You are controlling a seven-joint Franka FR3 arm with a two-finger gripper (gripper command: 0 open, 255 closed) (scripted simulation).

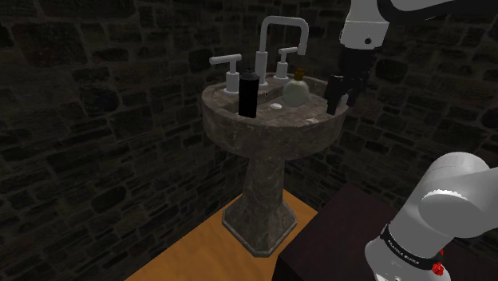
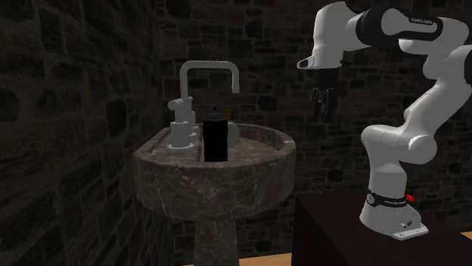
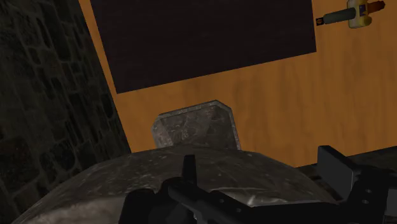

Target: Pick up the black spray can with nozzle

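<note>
The black spray can (image 1: 248, 94) stands upright on the stone sink's rim (image 1: 239, 120), in front of the faucet; it also shows as a tall black cylinder with a small nozzle (image 2: 215, 137). My gripper (image 1: 340, 96) hangs at the shoulder view's right of the sink, beside and slightly above the rim, well away from the can. From the second exterior view the gripper (image 2: 324, 103) points down, above and to the right of the basin (image 2: 249, 155). Its fingers (image 3: 336, 167) stand apart with nothing between them, above the sink's rim (image 3: 127, 175).
A round pale bottle (image 1: 296, 90) sits inside the basin between the can and my gripper. The white faucet (image 1: 275, 36) and two handles (image 1: 231, 68) rise behind. Dark stone walls close in. Below lie the pedestal base (image 3: 194, 127), wooden floor (image 3: 267, 108) and the dark stand (image 1: 335, 239).
</note>
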